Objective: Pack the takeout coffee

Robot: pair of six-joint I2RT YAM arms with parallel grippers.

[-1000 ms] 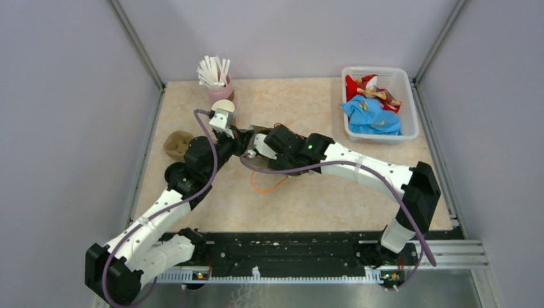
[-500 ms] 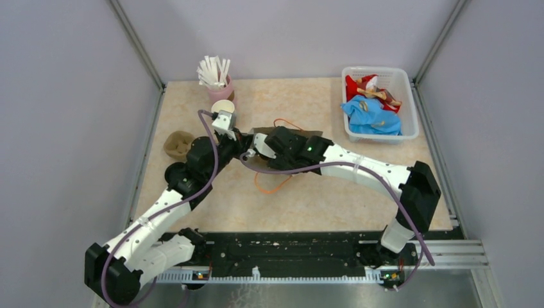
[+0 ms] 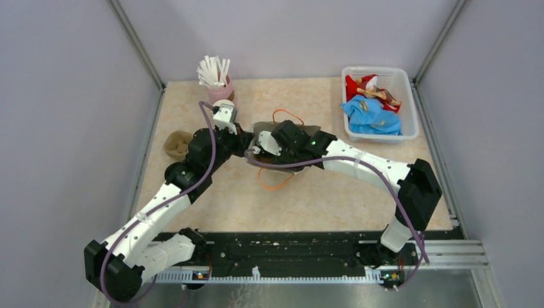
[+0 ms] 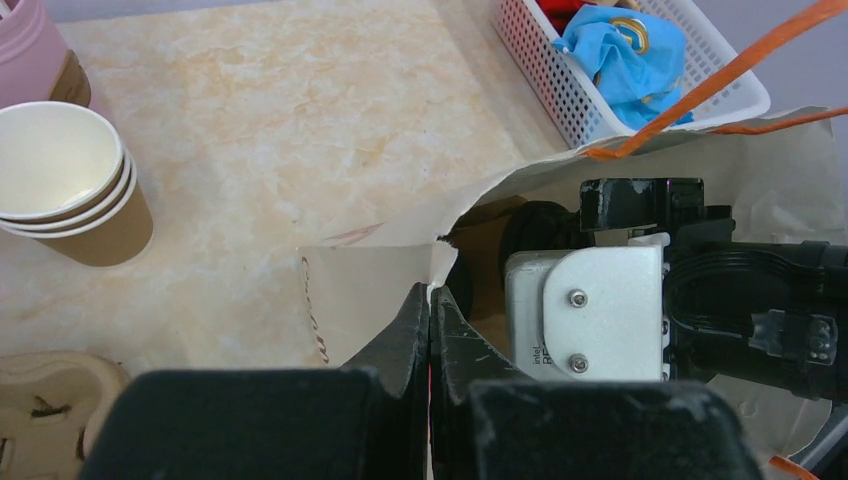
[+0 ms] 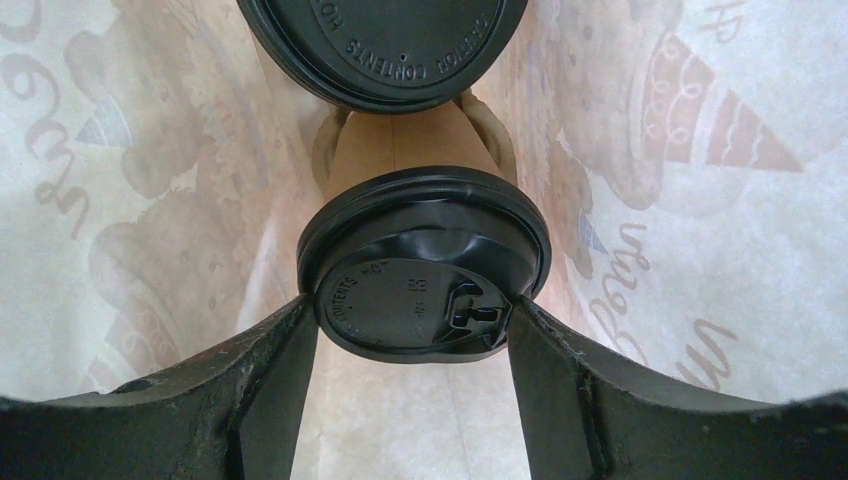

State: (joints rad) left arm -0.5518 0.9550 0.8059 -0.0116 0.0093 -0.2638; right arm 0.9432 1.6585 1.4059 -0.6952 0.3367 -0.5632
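In the right wrist view I am looking into the paper bag. A brown takeout coffee cup with a black lid sits between my right gripper's fingers, which press on both sides of the lid. A second lidded cup stands just beyond it. My left gripper is shut on the torn rim of the bag, holding its mouth wide. In the top view the bag lies mid-table, and the right wrist reaches into it, so the cups are hidden.
A stack of lidless cups and a pink cup of straws stand at the back left. A brown pulp carrier lies left of the left arm. At the back right is a white basket of cloths. Orange bag handles loop nearby.
Both wrists are about where they were, and so is the bag. Its orange handle now shows behind the right wrist.
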